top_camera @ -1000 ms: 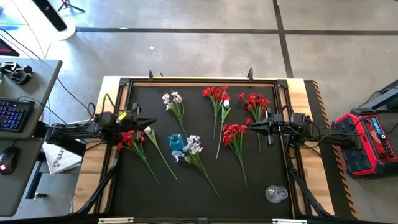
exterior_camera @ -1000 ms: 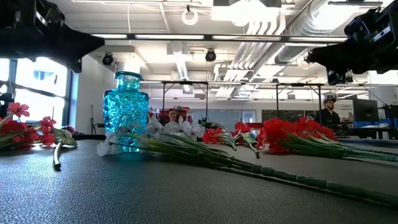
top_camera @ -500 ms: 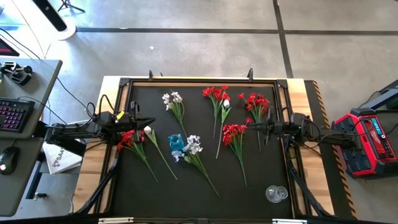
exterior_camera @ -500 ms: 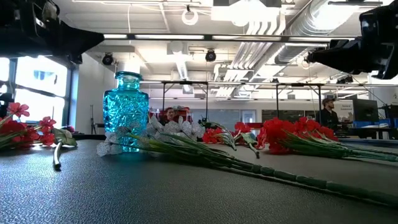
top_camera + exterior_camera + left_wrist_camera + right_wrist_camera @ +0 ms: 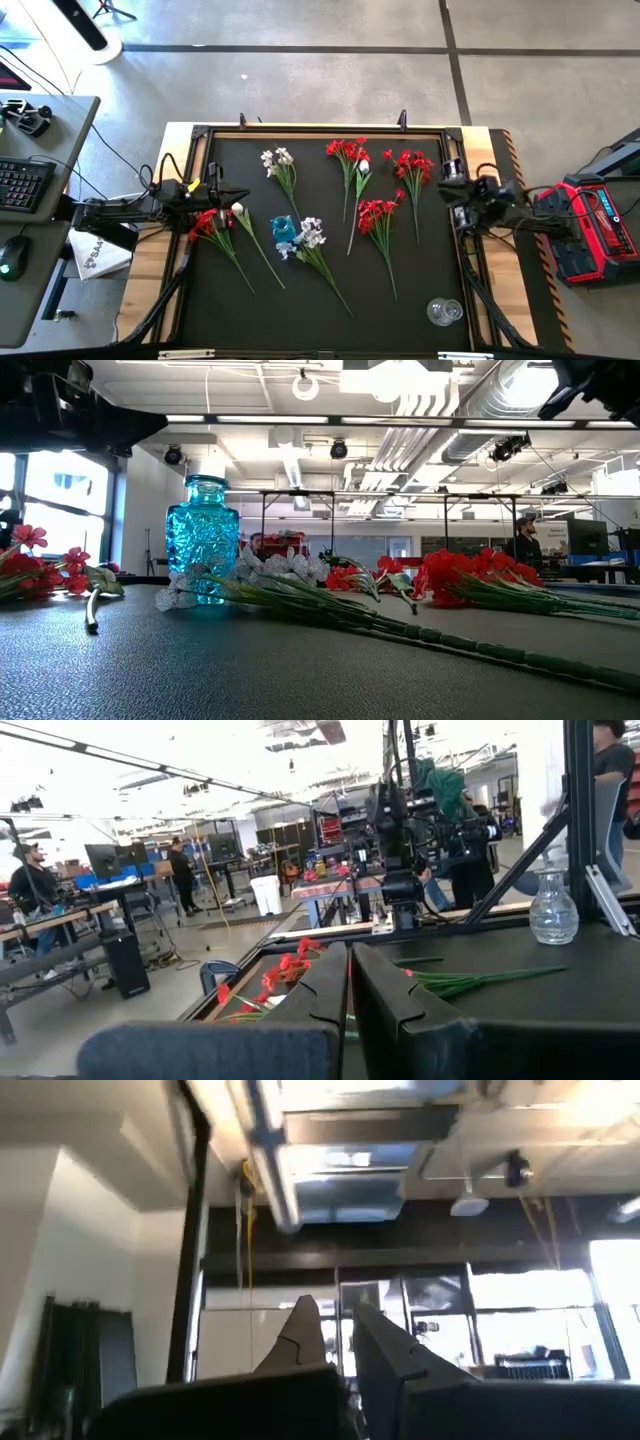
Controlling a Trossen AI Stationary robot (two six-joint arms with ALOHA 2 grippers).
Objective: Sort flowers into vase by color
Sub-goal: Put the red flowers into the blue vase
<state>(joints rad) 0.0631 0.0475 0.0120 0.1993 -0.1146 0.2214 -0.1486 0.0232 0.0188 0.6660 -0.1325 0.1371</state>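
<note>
Black matting covers the table [image 5: 330, 300], and the flowers lie scattered flat on it; from above, white sprigs [image 5: 280, 165] rest toward the far side and beside a blue glass vase [image 5: 283, 230], red sprigs [image 5: 350, 160] spread across the far right half, and one red sprig [image 5: 208, 225] lies by the left edge; a clear glass vase [image 5: 444, 311] stands near the front right corner (the low view leaves it out, though the left wrist view catches it); the left gripper [image 5: 230, 197] hovers over that left red sprig, fingers [image 5: 320, 990] pressed together on nothing; the right gripper [image 5: 452, 172] sits at the table's right edge, slightly open and empty, its wrist camera facing the ceiling, walls and windows.
</note>
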